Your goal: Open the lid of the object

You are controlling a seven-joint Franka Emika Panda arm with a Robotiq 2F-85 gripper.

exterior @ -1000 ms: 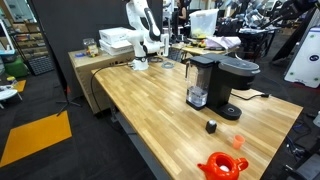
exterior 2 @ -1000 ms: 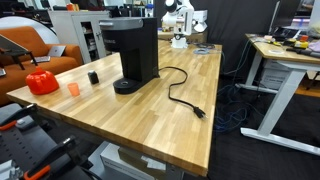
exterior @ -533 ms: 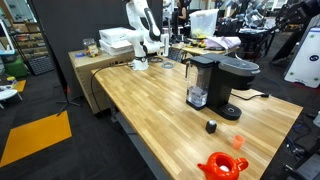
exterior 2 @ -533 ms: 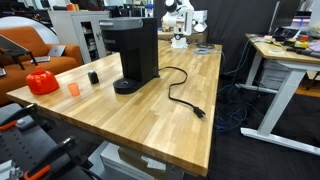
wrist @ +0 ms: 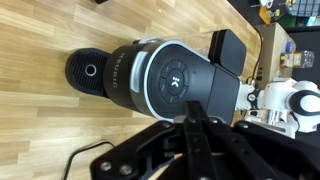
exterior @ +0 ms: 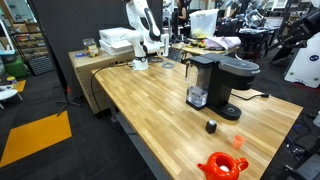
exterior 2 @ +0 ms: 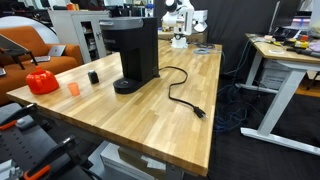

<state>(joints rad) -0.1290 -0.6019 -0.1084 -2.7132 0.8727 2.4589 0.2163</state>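
Observation:
The black coffee maker (exterior: 222,85) stands on the wooden table, and it shows in both exterior views (exterior 2: 135,55). Its smoky water tank (exterior: 199,80) is at one side. The domed black lid (wrist: 175,80) is down, seen from above in the wrist view, with the round drip base (wrist: 90,72) at left and the tank's flat cover (wrist: 228,50) at upper right. My gripper (wrist: 192,112) is shut and empty and hovers near the lid without touching it. The gripper shows at the upper right edge of the first exterior view and is out of frame in the second; the white arm base (exterior: 143,30) shows at the table's far end.
A small black cylinder (exterior: 211,126), a small orange cup (exterior: 238,142) and a red-orange item (exterior: 222,165) lie near the coffee maker, toward the table's end. The black power cord (exterior 2: 180,95) snakes across the table. Other desks and clutter stand around.

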